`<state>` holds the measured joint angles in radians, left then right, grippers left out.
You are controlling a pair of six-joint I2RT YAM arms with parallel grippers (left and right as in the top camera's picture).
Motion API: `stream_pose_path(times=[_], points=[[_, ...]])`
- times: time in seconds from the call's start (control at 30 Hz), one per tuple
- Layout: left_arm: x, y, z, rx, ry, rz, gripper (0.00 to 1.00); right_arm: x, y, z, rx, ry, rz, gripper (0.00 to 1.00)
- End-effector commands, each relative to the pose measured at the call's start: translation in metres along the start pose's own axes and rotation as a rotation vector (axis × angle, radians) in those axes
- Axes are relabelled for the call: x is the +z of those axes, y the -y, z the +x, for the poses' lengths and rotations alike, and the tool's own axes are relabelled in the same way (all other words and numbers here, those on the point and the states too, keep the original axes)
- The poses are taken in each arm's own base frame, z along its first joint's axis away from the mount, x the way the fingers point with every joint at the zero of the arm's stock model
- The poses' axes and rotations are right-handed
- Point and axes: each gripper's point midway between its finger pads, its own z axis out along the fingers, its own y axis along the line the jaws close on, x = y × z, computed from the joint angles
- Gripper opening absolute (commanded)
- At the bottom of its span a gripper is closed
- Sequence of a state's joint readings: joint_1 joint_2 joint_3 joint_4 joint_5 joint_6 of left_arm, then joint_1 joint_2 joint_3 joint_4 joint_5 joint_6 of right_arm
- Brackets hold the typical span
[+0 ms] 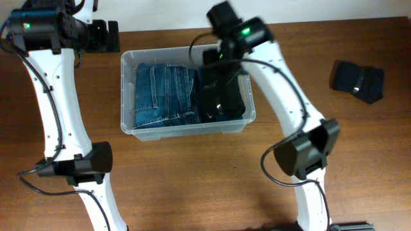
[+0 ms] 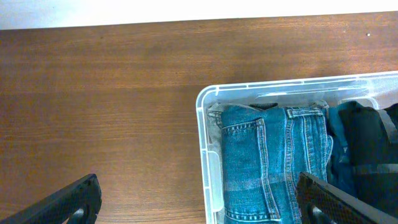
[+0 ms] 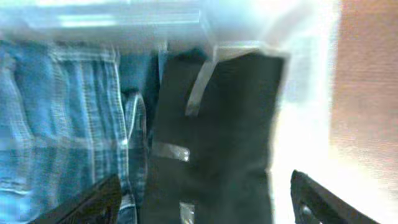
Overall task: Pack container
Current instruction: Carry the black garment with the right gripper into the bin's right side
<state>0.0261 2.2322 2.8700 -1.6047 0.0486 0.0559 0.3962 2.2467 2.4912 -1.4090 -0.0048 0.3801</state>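
The clear plastic container [image 1: 128,96] stands at the table's middle back. Folded blue jeans [image 1: 164,95] fill its left part and a folded black garment [image 1: 221,96] its right part. My right gripper [image 1: 218,56] hangs open above the black garment [image 3: 217,130], with nothing between its fingers [image 3: 205,199]. My left gripper [image 1: 106,35] is open and empty at the back left, above bare table beside the container's left wall [image 2: 208,155]. The jeans show in the left wrist view [image 2: 273,162] and the right wrist view [image 3: 62,118].
Another folded black garment [image 1: 357,81] lies on the brown table at the far right. The table's back edge meets a white wall [image 2: 186,11]. Both arms' white links and bases stand at the front left and front right.
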Motion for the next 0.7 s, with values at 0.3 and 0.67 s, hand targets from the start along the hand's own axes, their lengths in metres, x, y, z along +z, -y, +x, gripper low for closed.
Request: stream_pose_path(times=[0.3, 0.67], points=[[-0.005, -0.001, -0.003, 0.001, 0.02, 0.003, 0.99, -0.067, 0.275, -0.05, 0.347, 0.17, 0.294, 0.81], [-0.005, -0.001, -0.005, 0.001, 0.027, 0.003, 0.99, 0.0, 0.412, -0.031, 0.471, 0.101, 0.36, 0.81]])
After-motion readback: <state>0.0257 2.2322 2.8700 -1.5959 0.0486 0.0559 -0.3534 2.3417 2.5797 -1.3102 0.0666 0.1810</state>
